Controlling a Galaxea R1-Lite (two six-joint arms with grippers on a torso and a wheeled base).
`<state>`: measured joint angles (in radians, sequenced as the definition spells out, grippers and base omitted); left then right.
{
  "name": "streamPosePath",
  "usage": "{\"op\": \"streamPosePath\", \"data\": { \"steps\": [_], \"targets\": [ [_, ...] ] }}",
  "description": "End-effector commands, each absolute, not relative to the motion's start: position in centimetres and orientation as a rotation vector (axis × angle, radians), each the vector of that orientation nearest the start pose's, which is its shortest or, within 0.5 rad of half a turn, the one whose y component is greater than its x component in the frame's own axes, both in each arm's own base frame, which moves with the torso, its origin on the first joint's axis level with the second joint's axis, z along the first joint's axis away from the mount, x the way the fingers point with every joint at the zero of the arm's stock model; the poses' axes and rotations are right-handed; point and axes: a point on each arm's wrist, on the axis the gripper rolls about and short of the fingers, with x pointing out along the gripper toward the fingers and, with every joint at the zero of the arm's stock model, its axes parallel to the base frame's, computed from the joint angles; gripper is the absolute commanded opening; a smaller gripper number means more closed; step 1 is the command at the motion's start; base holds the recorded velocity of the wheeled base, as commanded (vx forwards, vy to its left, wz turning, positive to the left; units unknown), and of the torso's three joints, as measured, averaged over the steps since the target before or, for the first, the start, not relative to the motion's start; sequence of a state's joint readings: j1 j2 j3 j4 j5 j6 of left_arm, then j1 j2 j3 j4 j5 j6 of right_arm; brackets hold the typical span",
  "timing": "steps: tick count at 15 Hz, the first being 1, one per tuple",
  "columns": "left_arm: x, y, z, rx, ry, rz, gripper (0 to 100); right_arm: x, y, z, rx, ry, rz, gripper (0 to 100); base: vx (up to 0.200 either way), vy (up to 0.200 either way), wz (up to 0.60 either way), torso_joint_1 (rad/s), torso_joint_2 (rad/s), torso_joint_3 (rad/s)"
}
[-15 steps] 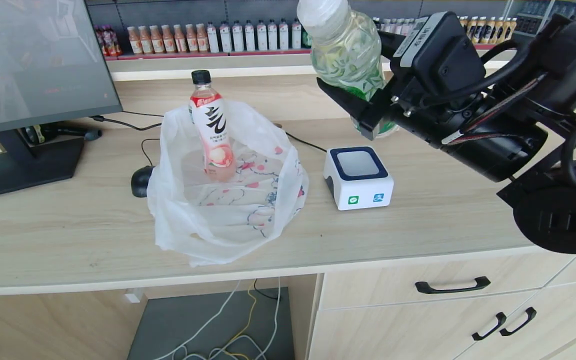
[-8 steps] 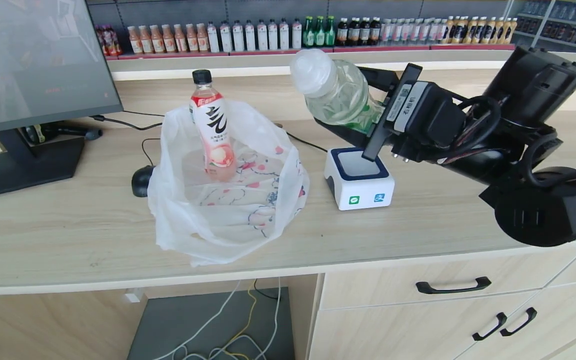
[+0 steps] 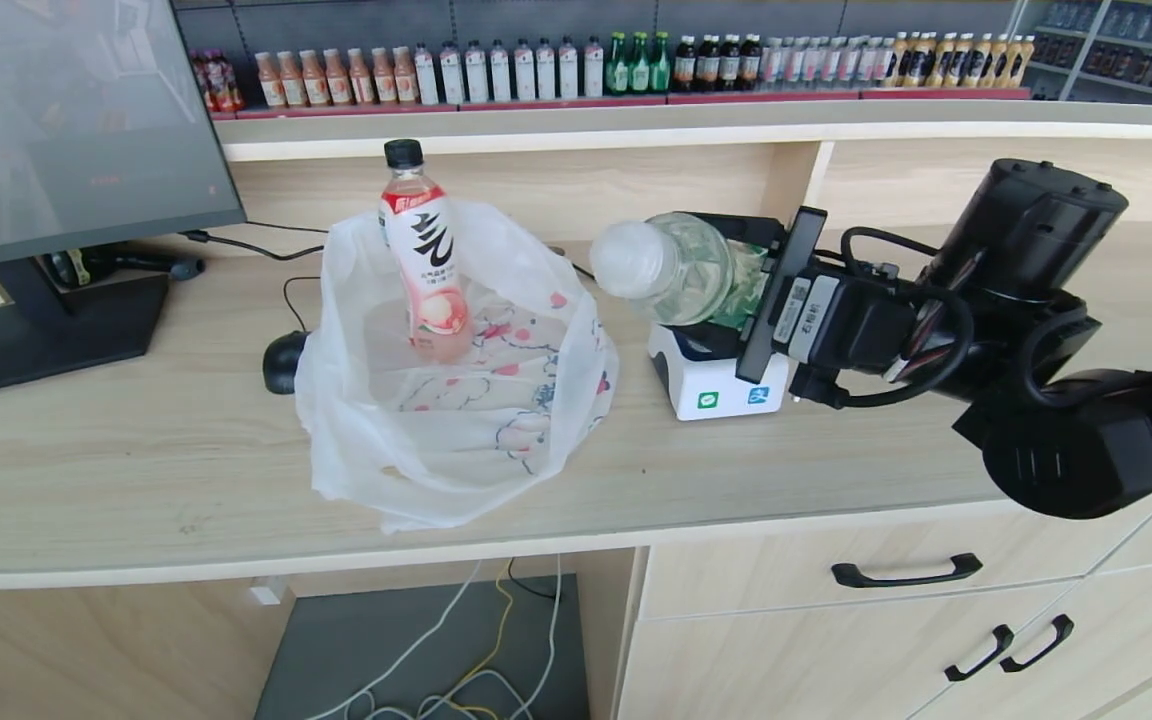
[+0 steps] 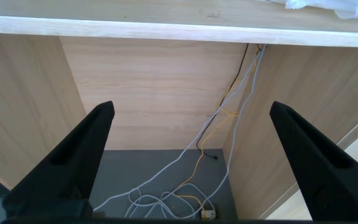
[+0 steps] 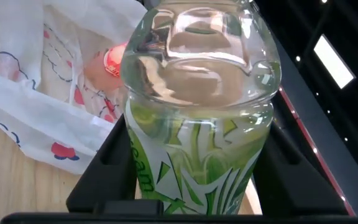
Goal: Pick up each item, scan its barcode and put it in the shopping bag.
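Clear bottle (image 3: 676, 262) with green label: on its side, in the air, cap end toward the shopping bag (image 3: 456, 430). It sits directly over the scanner (image 3: 711, 392) and hides most of the scanner's dark top. Cannot tell whether the bottle touches it.

Right gripper (image 3: 714, 280): pincer clamped on the bottle's labelled lower half, one black finger along each side. The right wrist view confirms this, with the clear bottle (image 5: 197, 118) filling the gap of the right gripper (image 5: 197, 183) and both fingers (image 5: 107, 165) pressed to the label. The gap is only as wide as the bottle.

Scanner: small white box on the counter (image 3: 836, 450), just beside the bag, on the robot's right of it.

Shopping bag: thin white plastic with a red and blue print, mouth open upward, slumped on the counter. A pink bottle (image 3: 426, 262) with a black cap stands upright inside, its neck well above the bag's rim. From the right wrist, the shopping bag (image 5: 23, 93) lies just past the held bottle.

Left gripper (image 4: 188, 155): pincer spread wide, nothing between the fingers, low at the counter's front edge, facing the open bay with loose cables (image 4: 185, 190).

Farther out: black mouse (image 3: 283, 362) touching the bag's far-left side, monitor (image 3: 66, 110) at the robot's left, drawers (image 3: 906, 572) below the counter, and a shelf of drinks (image 3: 586, 65) behind.
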<state>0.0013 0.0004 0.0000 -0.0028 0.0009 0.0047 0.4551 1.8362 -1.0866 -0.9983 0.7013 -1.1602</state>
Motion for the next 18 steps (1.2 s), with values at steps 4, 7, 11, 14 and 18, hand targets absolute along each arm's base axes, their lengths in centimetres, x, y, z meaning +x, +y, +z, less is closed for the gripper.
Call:
{"op": "streamPosePath", "data": {
  "steps": [4, 7, 11, 14, 18],
  "targets": [
    [-2.3, 0.0, 7.6, 0.005, -0.003, 0.003, 100, 31.6, 15.1, 24.8, -1.068, -0.89, 0.863, 0, 0.0, 0.0, 0.0, 0.0, 0.0, 0.0],
    [-2.3, 0.0, 7.6, 0.005, -0.003, 0.003, 100, 31.6, 15.0, 24.6, -1.07, -0.89, 0.873, 0, 0.0, 0.0, 0.0, 0.0, 0.0, 0.0],
    [-2.3, 0.0, 7.6, 0.005, -0.003, 0.003, 100, 31.6, 15.0, 24.4, -1.072, -0.89, 0.881, 0, 0.0, 0.0, 0.0, 0.0, 0.0, 0.0],
    [-2.3, 0.0, 7.6, 0.005, -0.003, 0.002, 100, 31.5, 15.1, 24.2, -1.072, -0.887, 0.889, 0, 0.0, 0.0, 0.0, 0.0, 0.0, 0.0],
    [-2.3, 0.0, 7.6, 0.005, -0.003, 0.003, 100, 31.4, 15.2, 24.1, -1.068, -0.879, 0.904, 0, 0.0, 0.0, 0.0, 0.0, 0.0, 0.0]
  ]
}}
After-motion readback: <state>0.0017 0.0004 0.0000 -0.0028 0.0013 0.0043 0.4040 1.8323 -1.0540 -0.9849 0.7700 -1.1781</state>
